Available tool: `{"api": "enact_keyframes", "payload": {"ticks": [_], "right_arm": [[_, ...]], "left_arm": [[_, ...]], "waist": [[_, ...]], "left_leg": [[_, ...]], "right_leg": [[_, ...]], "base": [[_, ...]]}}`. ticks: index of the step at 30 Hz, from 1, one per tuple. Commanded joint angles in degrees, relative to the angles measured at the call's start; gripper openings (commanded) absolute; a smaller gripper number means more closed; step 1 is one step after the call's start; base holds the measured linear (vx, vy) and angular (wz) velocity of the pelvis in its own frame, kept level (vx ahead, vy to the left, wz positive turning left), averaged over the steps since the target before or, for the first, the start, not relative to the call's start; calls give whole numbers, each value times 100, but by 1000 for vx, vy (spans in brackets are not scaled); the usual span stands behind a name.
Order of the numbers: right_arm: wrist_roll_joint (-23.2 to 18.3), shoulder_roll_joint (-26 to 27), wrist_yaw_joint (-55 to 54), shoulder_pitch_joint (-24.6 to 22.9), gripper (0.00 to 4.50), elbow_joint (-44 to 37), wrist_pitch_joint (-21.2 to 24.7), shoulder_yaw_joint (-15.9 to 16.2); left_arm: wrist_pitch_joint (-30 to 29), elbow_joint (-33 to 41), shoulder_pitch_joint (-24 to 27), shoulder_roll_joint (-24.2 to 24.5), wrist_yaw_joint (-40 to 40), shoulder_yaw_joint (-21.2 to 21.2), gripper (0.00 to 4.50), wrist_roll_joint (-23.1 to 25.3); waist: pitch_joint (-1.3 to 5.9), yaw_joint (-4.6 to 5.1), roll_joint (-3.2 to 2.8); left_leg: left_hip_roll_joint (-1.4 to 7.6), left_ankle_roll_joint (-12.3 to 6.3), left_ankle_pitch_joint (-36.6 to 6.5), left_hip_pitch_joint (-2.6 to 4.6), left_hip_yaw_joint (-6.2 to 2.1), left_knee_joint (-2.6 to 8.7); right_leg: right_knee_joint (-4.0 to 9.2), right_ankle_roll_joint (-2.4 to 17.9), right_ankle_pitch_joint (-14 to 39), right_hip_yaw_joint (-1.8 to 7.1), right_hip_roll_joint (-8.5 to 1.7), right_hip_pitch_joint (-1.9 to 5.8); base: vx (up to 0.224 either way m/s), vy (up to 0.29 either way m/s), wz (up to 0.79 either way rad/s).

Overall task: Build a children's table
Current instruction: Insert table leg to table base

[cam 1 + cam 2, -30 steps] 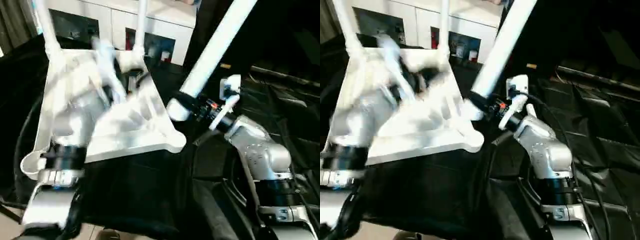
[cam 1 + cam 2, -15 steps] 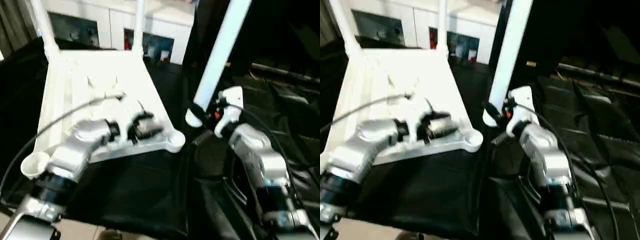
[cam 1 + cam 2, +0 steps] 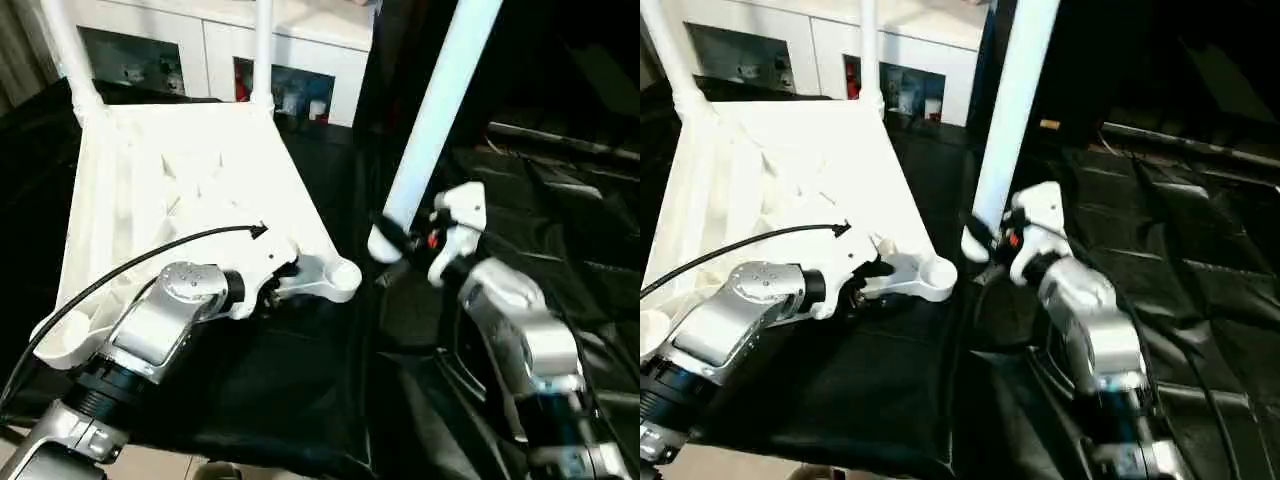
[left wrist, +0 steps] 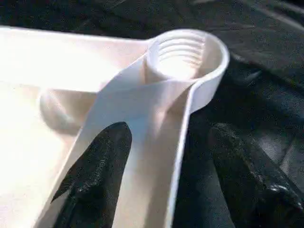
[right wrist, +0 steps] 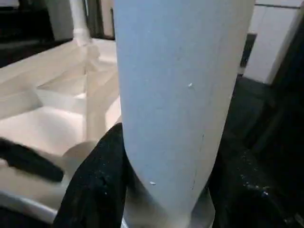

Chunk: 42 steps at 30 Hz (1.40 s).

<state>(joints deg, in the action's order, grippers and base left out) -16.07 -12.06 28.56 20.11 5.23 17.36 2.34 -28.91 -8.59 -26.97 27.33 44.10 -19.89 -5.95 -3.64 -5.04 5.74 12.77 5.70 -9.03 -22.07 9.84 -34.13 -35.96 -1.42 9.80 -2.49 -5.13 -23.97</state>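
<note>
The white tabletop [image 3: 190,190] lies ribbed side up on the black-draped work table. Two white legs [image 3: 262,50] stand in its far corner sockets. My left gripper [image 4: 170,130] is open, straddling the tabletop's thin rim just short of the near right socket [image 4: 180,52], with one finger [image 4: 95,180] inside and the other outside. That threaded socket [image 3: 343,275] holds nothing. My right gripper [image 3: 395,235] is shut on the thick lower end of another white leg [image 3: 440,100], which leans up and away. The leg's end hangs just right of that socket, apart from it.
A white cabinet [image 3: 300,55] stands behind the table. Black cloth [image 3: 1200,250] lies in folds on the right. A black cable [image 3: 150,260] arcs from my left forearm over the tabletop. The near left socket [image 3: 50,340] sits by the table's front edge.
My left gripper has come off the middle of the tabletop to its near right corner rim. The right gripper has swung the leg more upright, beside that corner. The camera shifted too.
</note>
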Motion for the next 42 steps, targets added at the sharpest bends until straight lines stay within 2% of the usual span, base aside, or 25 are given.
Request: {"api": "enact_keyframes", "payload": {"ticks": [1,3,4,11,12,13,14,15,20,22,25,27,28,31,34,36,38,40,42], "right_arm": [[-9,-104,25,21,189,-155,65,-53],[-12,-107,33,31,189,-172,86,-52],[-23,-114,45,34,189,-182,97,-50],[-6,-153,162,17,189,-206,163,40],[32,-171,194,21,189,-189,155,72],[34,-170,196,22,189,-186,155,74],[19,-159,198,23,189,-182,164,69],[10,-156,207,28,189,-177,169,68],[-4,-212,288,63,189,-174,208,89],[13,-210,311,77,189,-168,222,89],[-5,-206,353,88,189,-178,245,92],[-29,-224,414,92,189,-196,270,114],[-38,-227,425,95,189,-199,281,118],[-57,-225,449,113,189,-186,285,128],[-80,-214,486,143,189,-174,305,138],[-110,-193,549,192,189,-169,357,151],[-236,-149,643,236,189,-182,492,127],[-282,-140,671,248,189,-181,548,118],[-408,-177,866,269,189,-213,760,180]], "left_arm": [[-122,42,-143,-30,-13,96,301,-60],[-176,57,-170,17,17,93,301,-43],[-239,57,-181,25,24,96,301,-32],[-507,201,-123,98,242,142,226,-123],[-514,227,-103,104,274,136,226,-124],[-527,227,-101,104,289,135,217,-134],[-560,227,-99,107,316,131,199,-150],[-556,230,-97,120,344,106,199,-138],[-565,168,-123,139,454,44,169,-94],[-560,127,-144,163,511,12,149,-69],[-503,7,-192,174,559,-4,140,-37],[-454,-95,-233,173,586,-11,109,-5],[-440,-131,-248,174,596,-15,104,12],[-420,-207,-272,173,635,-14,91,32],[-406,-260,-274,170,661,-10,57,42],[-347,-340,-267,186,708,-37,43,102],[-315,-378,-267,187,741,-37,22,114],[-303,-397,-270,183,750,-38,21,115],[-254,-441,-251,201,815,-76,7,143]], "waist": [[404,7,-160],[400,9,-169],[399,13,-149],[396,6,-164],[397,8,-167],[396,7,-151],[396,-1,-164],[397,-1,-180],[400,5,-170],[402,3,-185],[404,7,-184],[402,11,-163],[403,3,-179],[400,4,-173],[398,5,-174],[394,11,-158],[394,17,-166],[401,16,-165],[408,31,-189]], "left_leg": [[-5,375,-1945,128,26,465],[-8,382,-1982,133,25,469],[-12,379,-1989,121,23,469],[-7,377,-2008,129,17,473],[-5,382,-2025,131,18,471],[-5,377,-2021,126,19,472],[-10,377,-2009,128,21,471],[-9,386,-2026,129,17,474],[-8,383,-2040,132,18,471],[-7,385,-2014,130,16,473],[-10,376,-1970,127,21,469],[-12,367,-1988,129,23,470],[-10,372,-1995,133,19,471],[-6,380,-2053,133,15,474],[-5,377,-2043,136,17,474],[-7,371,-2078,131,15,477],[-5,374,-2096,128,8,480],[-5,368,-2078,131,7,478],[1,369,-1985,119,5,480]], "right_leg": [[455,792,1699,145,-155,200],[456,797,1711,143,-149,197],[461,785,1742,141,-152,207],[461,795,1793,141,-158,197],[461,807,1768,142,-156,196],[463,807,1770,141,-157,200],[460,808,1775,143,-160,199],[463,805,1791,143,-160,199],[467,801,1774,143,-158,203],[460,812,1734,144,-159,206],[452,845,1646,146,-155,210],[461,838,1688,144,-150,209],[459,843,1698,144,-156,209],[468,834,1779,144,-166,207],[468,839,1786,144,-164,201],[480,818,1872,141,-166,202],[475,822,1887,142,-169,205],[472,827,1858,143,-171,206],[446,869,1676,145,-168,219]], "base": [[0,0,0],[0,0,0],[0,0,0],[0,0,0],[0,0,0],[0,0,0],[0,0,0],[0,0,0],[0,0,0],[0,0,0],[0,0,0],[0,0,0],[0,0,0],[0,0,0],[0,0,0],[0,0,0],[0,0,0],[0,0,0],[0,0,0]]}}
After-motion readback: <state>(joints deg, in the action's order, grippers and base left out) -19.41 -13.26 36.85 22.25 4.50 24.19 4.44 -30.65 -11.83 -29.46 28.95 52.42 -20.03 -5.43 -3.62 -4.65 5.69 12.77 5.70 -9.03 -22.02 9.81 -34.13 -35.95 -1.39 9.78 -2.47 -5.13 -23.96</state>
